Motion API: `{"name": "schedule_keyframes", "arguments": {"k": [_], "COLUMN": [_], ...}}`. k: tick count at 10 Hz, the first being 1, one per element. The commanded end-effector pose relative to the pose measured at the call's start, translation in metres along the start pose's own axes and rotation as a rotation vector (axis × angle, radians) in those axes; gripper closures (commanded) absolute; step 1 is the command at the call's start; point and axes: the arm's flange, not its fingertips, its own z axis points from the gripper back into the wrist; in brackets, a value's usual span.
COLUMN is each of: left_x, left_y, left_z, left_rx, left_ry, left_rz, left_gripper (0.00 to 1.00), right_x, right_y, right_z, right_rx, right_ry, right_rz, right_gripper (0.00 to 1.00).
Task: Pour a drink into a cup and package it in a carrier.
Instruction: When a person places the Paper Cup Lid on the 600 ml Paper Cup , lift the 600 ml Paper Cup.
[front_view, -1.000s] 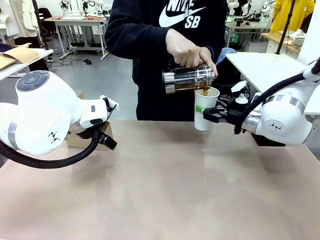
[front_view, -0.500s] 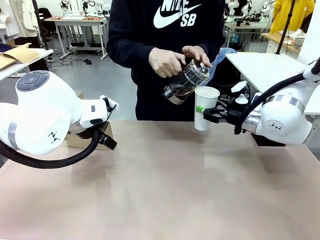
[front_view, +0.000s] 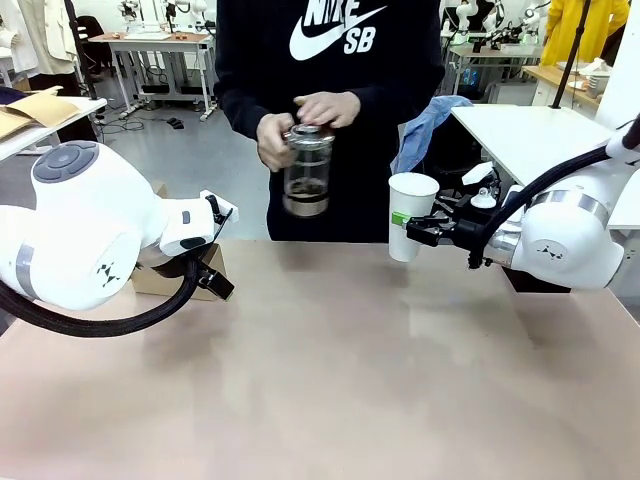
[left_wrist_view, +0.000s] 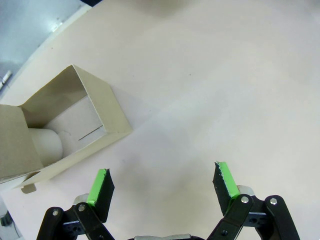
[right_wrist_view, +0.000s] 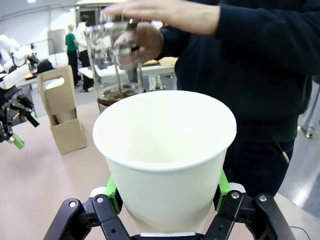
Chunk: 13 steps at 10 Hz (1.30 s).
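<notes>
On the front view I see my right end effector (front_view: 428, 232) pinching the white paper cup (front_view: 412, 214) around the middle of its wall, holding it upright just above the far part of the table (front_view: 330, 380). To the left of the cup and a little higher, the person holds the glass jug (front_view: 306, 170) upright, one hand (front_view: 272, 140) around its body and the other hand (front_view: 325, 108) over its lid. The drink (front_view: 305, 204) is a dark band in the bottom of the jug. My left arm (front_view: 90, 240) sits well to the left of the cup.

On the left wrist view, my left end effector (left_wrist_view: 162, 179) is spread wide with nothing between its green fingertips (left_wrist_view: 224, 177), hanging over bare table. The brown cardboard carrier (left_wrist_view: 107, 107) lies up and to the left of it; something pale and round sits in one slot, and I cannot tell what it is.

On the right wrist view, the cup stands between the green pads (right_wrist_view: 223, 187), which press on both sides of it. From here I cannot make out liquid inside the cup. The jug is just behind the cup's far rim, apart from it, with the drink low in it. The carrier stands farther off, left of the cup, handle tab up.
</notes>
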Motion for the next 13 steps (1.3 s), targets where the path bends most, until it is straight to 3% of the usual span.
{"name": "schedule_keyframes", "arguments": {"k": [1, 13], "left_x": [-0.0002, -0.0002], "left_y": [0.0004, 0.0004], "left_z": [0.0002, 0.0002], "left_rx": [-0.001, -0.001], "left_ry": [-0.001, -0.001], "left_rz": [0.001, 0.001], "left_gripper": [0.00, 0.00], "right_x": [0.0053, 0.0053], "right_y": [0.0022, 0.0022], "right_z": [-0.0024, -0.0024], "right_rx": [-0.016, -0.016], "right_ry": [0.001, 0.001], "right_rz": [0.002, 0.002], "right_gripper": [0.20, 0.20]}}
